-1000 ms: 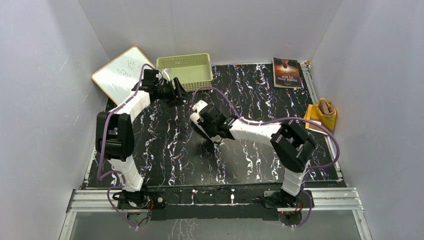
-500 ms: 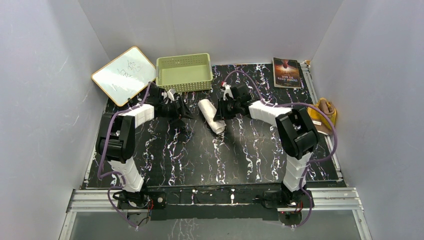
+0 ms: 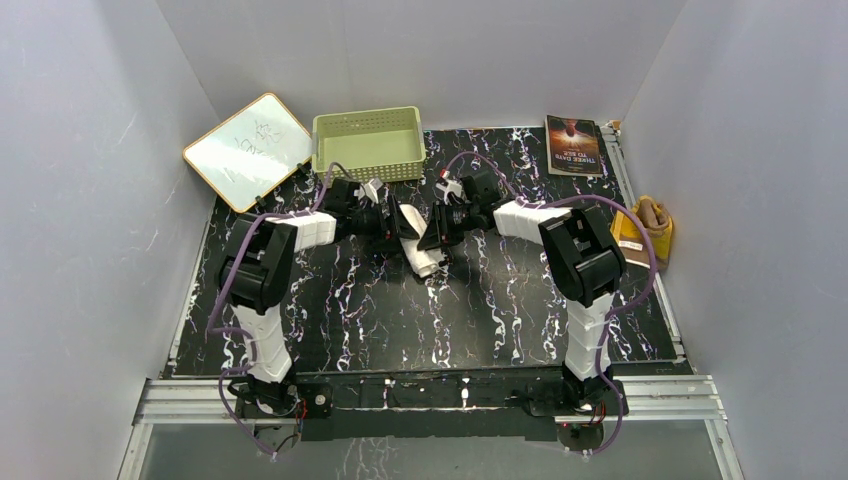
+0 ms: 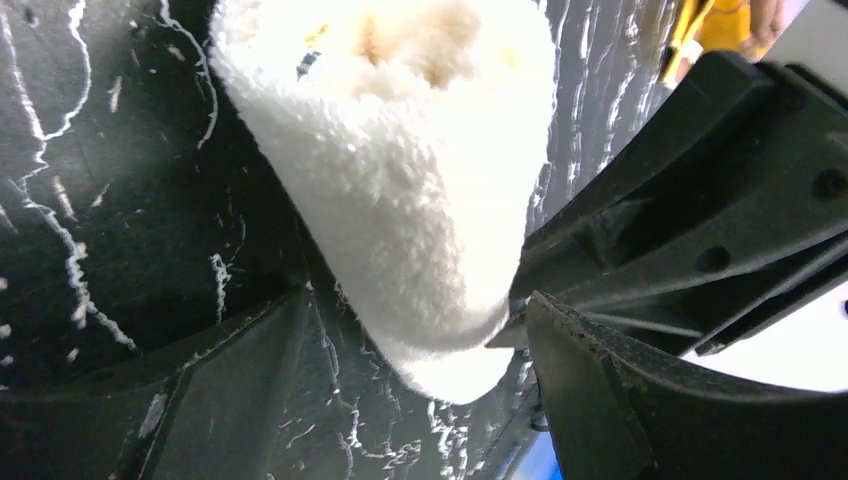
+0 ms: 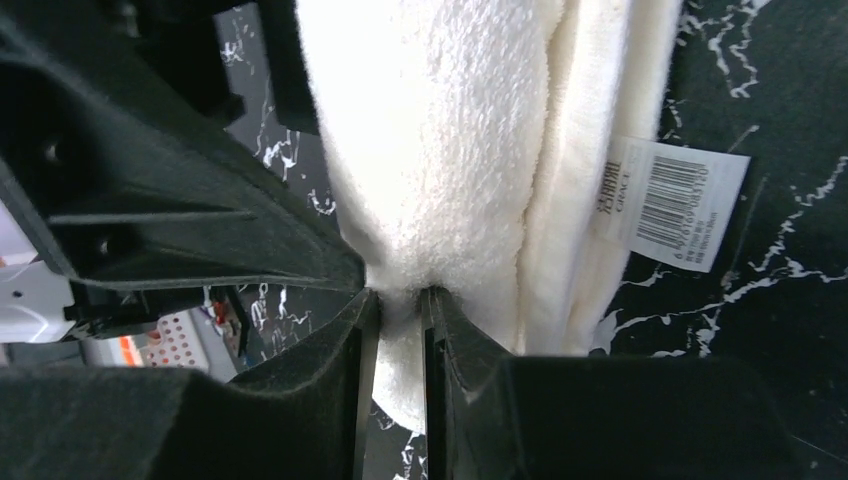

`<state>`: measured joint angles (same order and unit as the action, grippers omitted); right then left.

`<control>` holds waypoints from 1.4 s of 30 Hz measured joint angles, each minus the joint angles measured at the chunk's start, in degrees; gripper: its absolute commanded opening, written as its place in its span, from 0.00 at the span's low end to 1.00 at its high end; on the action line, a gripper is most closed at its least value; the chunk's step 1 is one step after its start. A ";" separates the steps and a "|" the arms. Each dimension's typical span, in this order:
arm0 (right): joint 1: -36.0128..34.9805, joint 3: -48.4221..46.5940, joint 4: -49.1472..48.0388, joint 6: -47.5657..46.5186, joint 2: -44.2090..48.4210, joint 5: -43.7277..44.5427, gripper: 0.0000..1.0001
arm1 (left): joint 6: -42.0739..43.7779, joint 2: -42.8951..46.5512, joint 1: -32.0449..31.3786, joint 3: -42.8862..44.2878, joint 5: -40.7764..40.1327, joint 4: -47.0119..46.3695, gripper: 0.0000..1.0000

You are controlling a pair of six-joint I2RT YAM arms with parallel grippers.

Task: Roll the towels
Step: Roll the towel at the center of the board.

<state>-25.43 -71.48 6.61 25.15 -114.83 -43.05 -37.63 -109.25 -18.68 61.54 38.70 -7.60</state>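
Observation:
The white towel (image 3: 421, 246) lies rolled on the black marbled table (image 3: 500, 300), near the middle of its far half. My left gripper (image 3: 396, 222) is open, with its jaws apart on either side of the roll's end (image 4: 400, 180). My right gripper (image 3: 438, 228) is shut on a fold of the same roll (image 5: 440, 150), pinched between its fingertips (image 5: 365, 330). A barcode label (image 5: 670, 205) hangs from the towel's edge. The brown and yellow towel (image 3: 648, 225) lies bunched at the table's right edge.
A pale green perforated basket (image 3: 368, 143) stands at the back, just behind the two grippers. A whiteboard (image 3: 248, 150) leans at the back left. A book (image 3: 574, 145) lies at the back right. Grey walls close in the table on three sides.
The right gripper turned at the roll, staying nearly shut. The left gripper moved right from the basket to the roll's end.

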 measured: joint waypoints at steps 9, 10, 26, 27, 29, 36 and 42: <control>0.37 0.00 -2.56 2.45 -0.07 -5.27 0.21 | -0.98 -3.23 0.22 2.01 -0.59 -1.40 0.80; 0.37 0.00 -2.58 2.47 -0.09 -5.42 0.22 | -0.96 -3.50 0.22 2.36 -0.81 -1.44 0.78; -6.36 -3.58 11.89 -10.29 4.87 17.18 0.46 | 1.57 -5.97 -0.26 8.61 -7.21 6.05 0.60; -7.19 -4.17 12.59 -10.84 5.03 18.84 0.46 | 1.84 -5.97 -0.28 8.92 -7.74 6.82 0.60; -8.79 -5.05 13.25 -11.67 5.07 21.77 0.46 | 2.12 -5.97 -0.28 9.38 -8.41 7.80 0.59; -13.57 -11.52 18.64 -13.49 3.72 31.45 0.48 | 3.37 -6.54 -0.79 12.35 -11.47 12.70 0.58; -16.24 -16.09 20.83 -14.16 1.05 39.85 0.47 | 4.20 -7.13 -1.42 14.36 -13.35 15.54 0.58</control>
<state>-41.67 -87.57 27.44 10.98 -113.78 -3.20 -33.43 -116.38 -20.10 75.90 25.34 7.94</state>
